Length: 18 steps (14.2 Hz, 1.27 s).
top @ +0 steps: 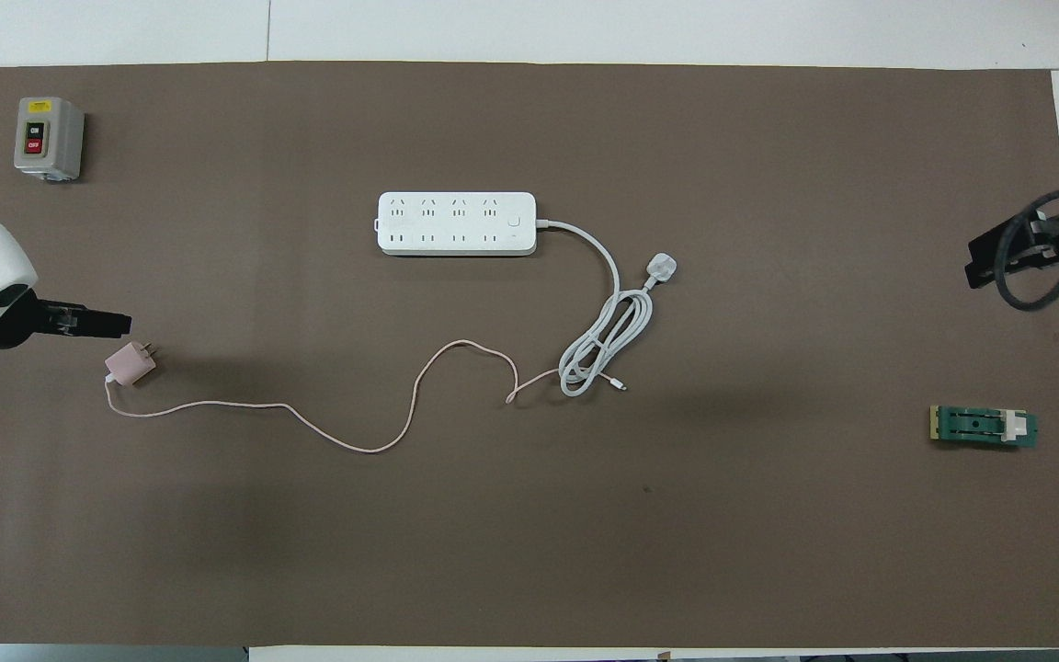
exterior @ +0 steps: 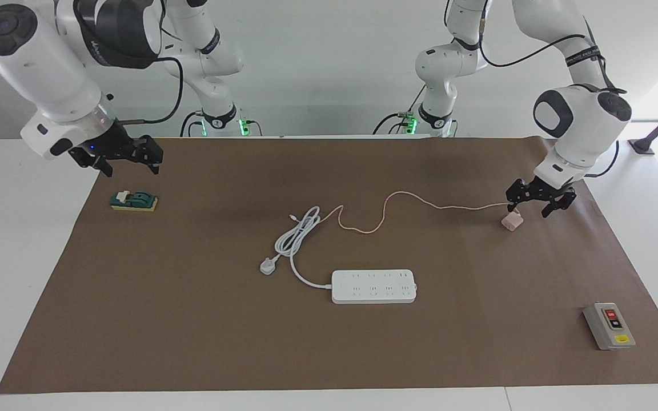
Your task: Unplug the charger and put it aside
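Note:
The charger (exterior: 512,222), a small pale pink cube, lies on the brown mat toward the left arm's end, nearer to the robots than the white power strip (exterior: 373,286). It is also in the overhead view (top: 130,364). It is unplugged, and its thin pink cable (exterior: 386,211) trails over the mat to the coiled white cord. My left gripper (exterior: 539,200) is open and empty, just above the charger and apart from it. My right gripper (exterior: 129,161) is open and empty, raised over the mat's edge at the right arm's end.
The power strip's thick white cord and white plug (exterior: 268,266) lie coiled beside the strip. A grey on/off switch box (exterior: 609,325) stands at the mat's corner toward the left arm's end. A small green block (exterior: 133,201) lies below my right gripper.

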{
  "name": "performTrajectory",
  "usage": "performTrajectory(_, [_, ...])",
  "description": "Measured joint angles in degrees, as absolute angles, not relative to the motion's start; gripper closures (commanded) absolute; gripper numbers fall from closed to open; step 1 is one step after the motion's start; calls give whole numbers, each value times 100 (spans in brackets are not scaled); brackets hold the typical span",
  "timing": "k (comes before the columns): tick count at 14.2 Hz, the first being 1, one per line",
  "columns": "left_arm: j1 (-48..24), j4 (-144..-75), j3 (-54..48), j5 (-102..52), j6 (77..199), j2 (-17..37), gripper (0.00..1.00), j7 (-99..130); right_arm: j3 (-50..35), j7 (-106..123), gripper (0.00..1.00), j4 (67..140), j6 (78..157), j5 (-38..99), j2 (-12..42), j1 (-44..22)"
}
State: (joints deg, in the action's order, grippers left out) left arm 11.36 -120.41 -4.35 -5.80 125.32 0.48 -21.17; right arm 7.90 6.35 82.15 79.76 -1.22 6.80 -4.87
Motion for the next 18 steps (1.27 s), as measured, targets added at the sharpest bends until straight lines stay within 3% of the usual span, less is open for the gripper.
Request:
performTrajectory(4, [896, -11238, -473, -579, 11546, 48, 0, -732, 325, 644, 0, 8942, 8143, -247, -7, -8])
performTrajectory(9, [497, -10064, -486, -79, 10127, 44, 0, 560, 37, 644, 0, 9118, 8394, -268, -106, 293])
performTrajectory(18, [324, -9919, -491, 124, 9668, -53, 0, 825, 26, 625, 0, 9132, 8444, -262, -106, 390])
